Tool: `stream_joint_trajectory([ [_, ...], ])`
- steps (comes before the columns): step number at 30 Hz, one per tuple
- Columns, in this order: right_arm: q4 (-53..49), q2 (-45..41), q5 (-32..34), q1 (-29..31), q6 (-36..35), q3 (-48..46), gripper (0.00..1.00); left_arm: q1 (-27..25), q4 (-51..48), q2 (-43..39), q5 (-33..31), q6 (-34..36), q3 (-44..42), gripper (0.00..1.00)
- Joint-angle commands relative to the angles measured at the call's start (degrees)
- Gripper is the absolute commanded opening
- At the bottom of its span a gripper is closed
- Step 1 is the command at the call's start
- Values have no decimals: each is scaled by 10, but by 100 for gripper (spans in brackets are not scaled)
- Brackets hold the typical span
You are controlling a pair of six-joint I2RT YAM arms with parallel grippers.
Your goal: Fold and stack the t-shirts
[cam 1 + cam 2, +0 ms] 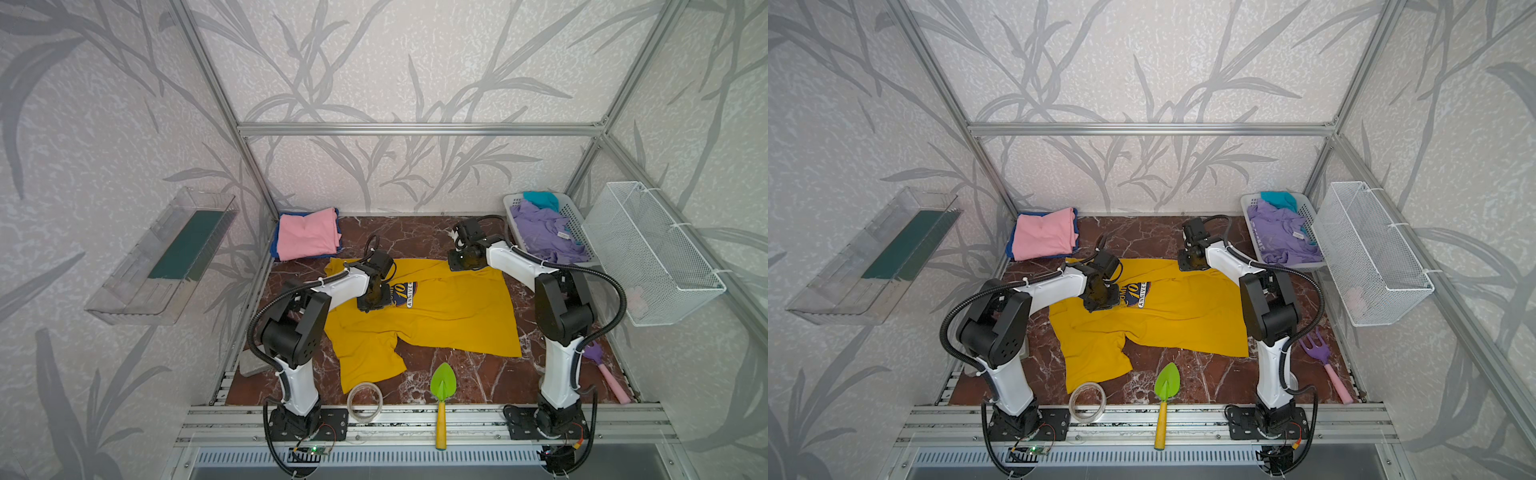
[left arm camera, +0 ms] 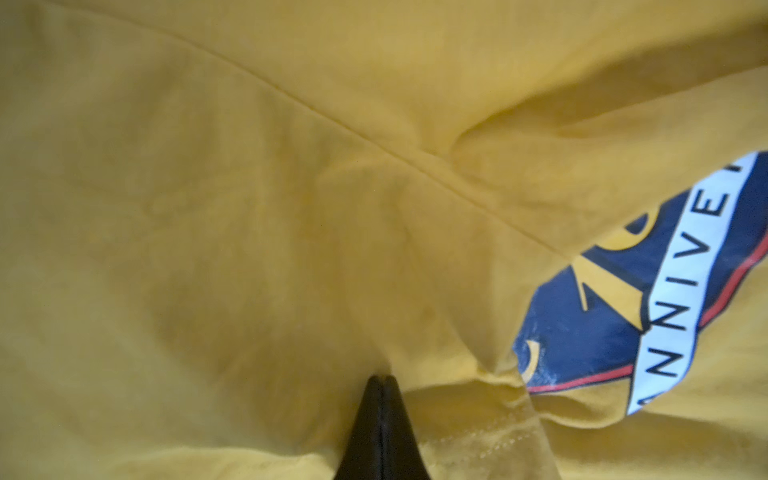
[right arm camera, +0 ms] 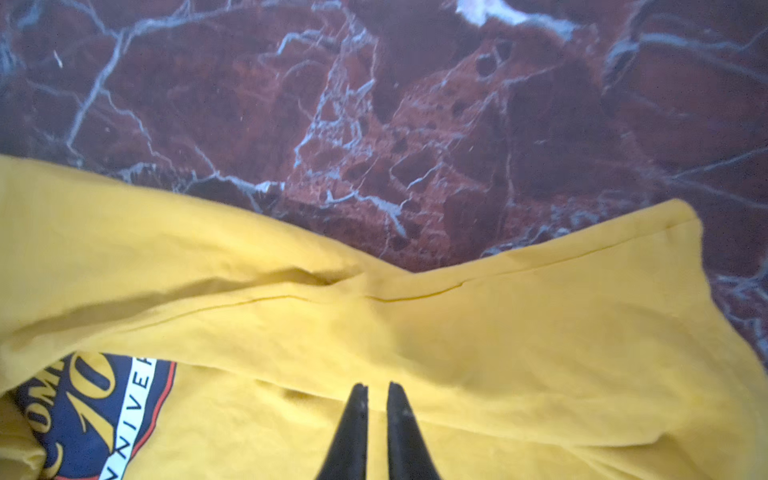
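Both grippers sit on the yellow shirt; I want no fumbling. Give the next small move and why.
Probably grip the cloth with the right one too. The left gripper is shut, cloth puckered at its tips beside the print; the right gripper is open over the shirt near its far edge. Only the left seems to hold cloth, so the right needs a grip before a short lift would start the fold.
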Motion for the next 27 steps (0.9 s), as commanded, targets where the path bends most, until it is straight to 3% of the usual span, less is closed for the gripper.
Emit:
stream_joint_trajectory([
  [1, 25, -17, -10, 11, 21, -43, 4, 6, -25, -30, -18, 1, -9, 0],
  [7, 35, -44, 10, 11, 19, -86, 12, 6, -48, -47, -35, 0, -23, 0],
  [13, 3, -64, 47, -50, 6, -51, 20, 11, -64, -54, -61, -11, -45, 0],
  [20, -89, 12, 87, -114, -20, 52, 26, 15, -70, -38, -58, -7, -29, 0],
  [27, -116, 72, 74, -130, -25, 102, 42, 16, -72, -23, -53, -7, -19, 0],
])
